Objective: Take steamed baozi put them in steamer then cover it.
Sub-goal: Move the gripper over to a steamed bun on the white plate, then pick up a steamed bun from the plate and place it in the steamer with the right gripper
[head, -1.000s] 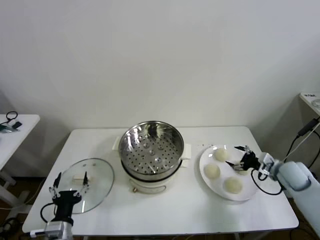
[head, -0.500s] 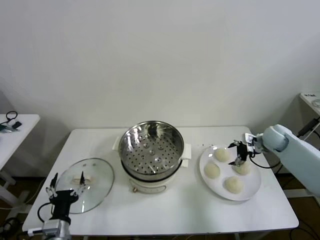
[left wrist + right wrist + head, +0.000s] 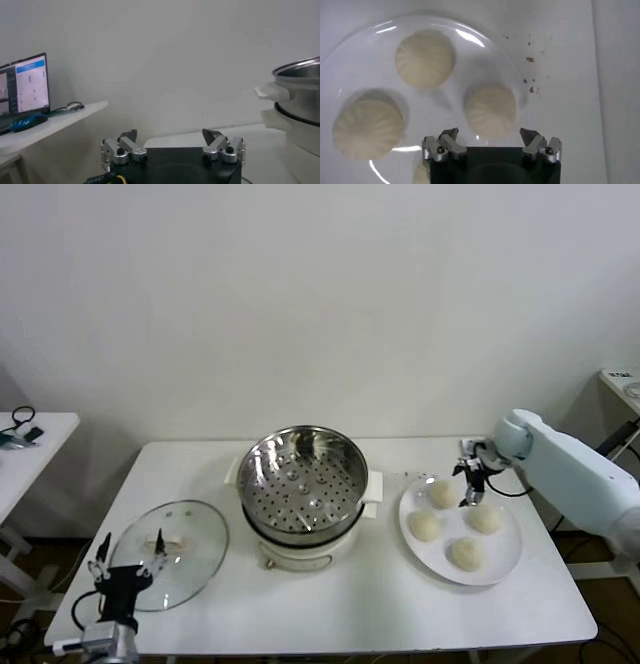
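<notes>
right arm: reaches in from the right, elbow raised, wrist turned down over the far side of the white plate (image 3: 505,564)
right gripper (image 3: 470,483): jaws spread wide, empty, hovering above a bun
left gripper (image 3: 128,560): raised at near-left table corner, jaws wide, empty, over near edge of cover (image 3: 172,552)
steamed baozi (image 3: 444,493): four on plate, right of steamer
steamer (image 3: 302,482): table centre, empty, uncovered

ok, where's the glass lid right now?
In the head view the cover lies flat on the table's left front part, beside the steamer on its left, just ahead of the open left gripper.
</notes>
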You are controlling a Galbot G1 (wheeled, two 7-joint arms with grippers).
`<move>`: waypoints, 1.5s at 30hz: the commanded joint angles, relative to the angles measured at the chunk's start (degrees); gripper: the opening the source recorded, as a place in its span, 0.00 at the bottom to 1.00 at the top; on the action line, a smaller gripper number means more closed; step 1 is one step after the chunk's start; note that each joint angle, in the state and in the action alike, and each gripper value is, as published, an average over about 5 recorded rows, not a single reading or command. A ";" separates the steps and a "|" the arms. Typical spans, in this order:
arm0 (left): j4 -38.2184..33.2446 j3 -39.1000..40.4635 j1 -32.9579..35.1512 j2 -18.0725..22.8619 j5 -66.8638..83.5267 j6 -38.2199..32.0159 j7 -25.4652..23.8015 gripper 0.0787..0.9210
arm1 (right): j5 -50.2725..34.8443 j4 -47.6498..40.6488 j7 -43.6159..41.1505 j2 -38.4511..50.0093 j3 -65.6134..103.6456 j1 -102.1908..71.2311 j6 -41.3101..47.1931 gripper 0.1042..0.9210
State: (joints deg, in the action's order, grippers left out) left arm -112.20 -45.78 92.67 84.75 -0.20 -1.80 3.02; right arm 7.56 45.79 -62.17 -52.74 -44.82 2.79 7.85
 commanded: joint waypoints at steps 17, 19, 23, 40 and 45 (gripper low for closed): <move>0.62 -0.50 0.29 -0.45 0.62 -0.12 0.23 0.88 | 3.92 -6.73 -2.11 -6.28 -1.89 1.03 -2.47 0.87; 0.56 -0.61 0.44 -0.61 0.84 -0.11 0.23 0.88 | 4.25 -6.85 -2.12 -6.24 -1.83 1.01 -2.82 0.85; 0.66 -0.85 0.67 -0.82 1.32 -0.14 0.36 0.88 | 4.69 -6.78 -2.12 -6.13 -1.65 0.80 -3.22 0.81; 0.41 -0.69 1.14 -0.76 1.56 -0.19 0.56 0.88 | 4.49 -6.54 -2.17 -6.26 -1.85 2.47 -5.40 0.75; 0.15 -0.76 1.58 -0.75 1.70 -0.29 0.56 0.88 | 1.22 -4.57 -2.82 -5.55 -5.26 7.57 -8.26 0.74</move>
State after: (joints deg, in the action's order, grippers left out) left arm -111.88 -46.49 94.02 83.98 1.35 -2.02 3.57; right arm 10.88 40.20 -64.82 -58.30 -47.73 6.45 1.75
